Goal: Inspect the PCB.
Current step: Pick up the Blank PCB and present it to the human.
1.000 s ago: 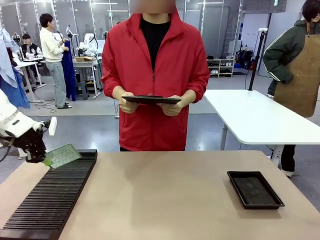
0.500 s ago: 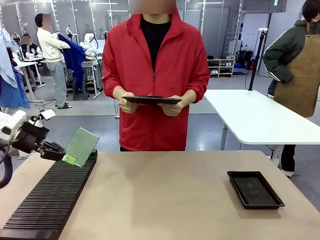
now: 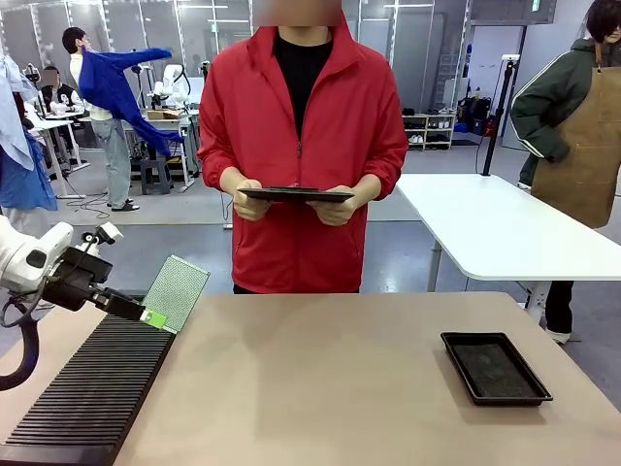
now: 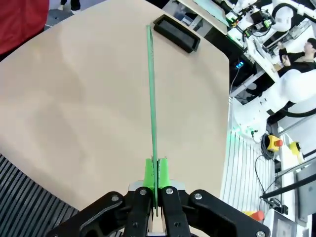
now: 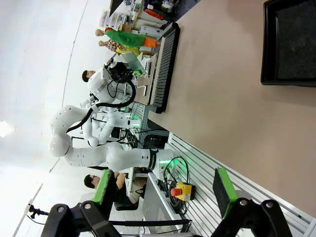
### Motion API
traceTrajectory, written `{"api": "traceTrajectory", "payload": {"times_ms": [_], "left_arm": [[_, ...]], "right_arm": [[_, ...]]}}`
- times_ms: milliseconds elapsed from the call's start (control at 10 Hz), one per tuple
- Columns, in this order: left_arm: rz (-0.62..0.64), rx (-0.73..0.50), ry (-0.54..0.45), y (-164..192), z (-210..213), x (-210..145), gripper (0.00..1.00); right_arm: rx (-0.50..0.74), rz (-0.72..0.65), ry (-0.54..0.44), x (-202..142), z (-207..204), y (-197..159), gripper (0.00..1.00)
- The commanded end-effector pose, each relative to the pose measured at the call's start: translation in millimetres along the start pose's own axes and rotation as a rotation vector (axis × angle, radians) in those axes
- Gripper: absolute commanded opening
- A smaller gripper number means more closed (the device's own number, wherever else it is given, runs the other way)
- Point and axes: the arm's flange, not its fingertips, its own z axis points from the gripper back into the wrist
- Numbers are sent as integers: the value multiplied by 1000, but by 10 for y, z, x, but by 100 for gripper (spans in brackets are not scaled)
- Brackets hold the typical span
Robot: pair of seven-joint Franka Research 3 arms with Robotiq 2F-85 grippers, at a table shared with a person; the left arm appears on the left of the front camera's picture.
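The PCB (image 3: 177, 289), a thin green board with a fine dotted grid, stands nearly upright over the far end of the black slotted rack (image 3: 92, 393). My left gripper (image 3: 146, 316) is shut on its lower edge. In the left wrist view the PCB (image 4: 151, 98) shows edge-on as a thin green line rising from between the green pads (image 4: 163, 170) of the left gripper (image 4: 156, 174). My right gripper (image 5: 163, 190) hangs open above the table with nothing between its fingers (image 5: 102, 186).
A person in a red jacket stands at the far side holding a dark tablet (image 3: 294, 193) in both hands. A shallow black tray (image 3: 495, 367) lies at the right of the table. The same tray (image 5: 291, 44) sits ahead of the right gripper. Another white table stands behind on the right.
My left gripper has swung the PCB from lying almost flat over the rack's far end to standing nearly upright, and has carried it a little to the right. The person holds still.
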Motion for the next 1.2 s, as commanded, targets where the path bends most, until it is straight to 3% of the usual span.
{"api": "traceTrajectory", "payload": {"times_ms": [0, 200, 400, 500, 600, 700, 900, 1100], "left_arm": [[-27, -23, -6, 50, -1, -26, 0], [-4, -2, 0, 13, 0, -17, 3], [259, -270, -149, 352, 94, 209, 3], [411, -413, -94, 455, 49, 220, 3], [484, -374, -118, 534, 47, 254, 3], [551, -494, -152, 579, 74, 320, 3], [803, -595, -159, 721, 79, 465, 3], [961, -562, -201, 926, 33, 620, 3]], "right_arm": [[12, 21, -9, 10, -1, 9, 100], [12, 21, -9, 10, -1, 9, 100], [12, 21, -9, 10, -1, 9, 100], [12, 21, -9, 10, -1, 9, 100], [12, 21, -9, 10, -1, 9, 100], [12, 21, -9, 10, -1, 9, 100], [12, 21, -9, 10, -1, 9, 100], [12, 21, -9, 10, -1, 9, 100]]}}
